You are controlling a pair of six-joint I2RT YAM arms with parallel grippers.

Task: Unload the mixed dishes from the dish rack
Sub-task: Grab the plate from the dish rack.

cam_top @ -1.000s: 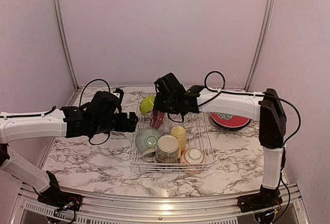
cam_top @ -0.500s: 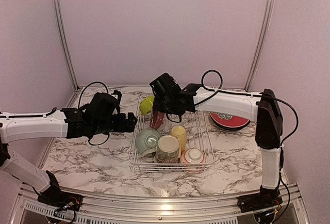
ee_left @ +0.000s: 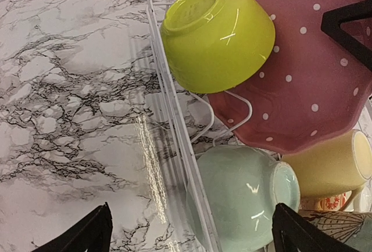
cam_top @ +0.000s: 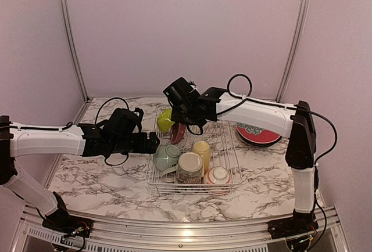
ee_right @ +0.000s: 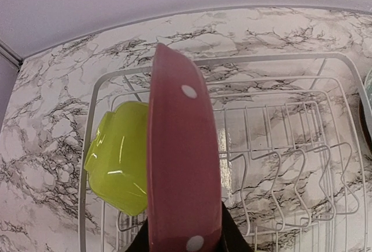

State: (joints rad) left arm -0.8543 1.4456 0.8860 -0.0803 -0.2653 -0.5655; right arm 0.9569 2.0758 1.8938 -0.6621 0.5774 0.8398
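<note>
Between the fingers of my right gripper (ee_right: 185, 241) stands the red polka-dot plate (ee_right: 181, 165), pinched at its rim, edge-on above the dish rack (ee_right: 273, 58). Just left of them the lime bowl (ee_right: 119, 162) sits close against it, so I judge a straight, untwisted lift is best. My left gripper (ee_left: 192, 231), spread wide, hovers beside the pale-green bowl (ee_left: 238, 188).
</note>
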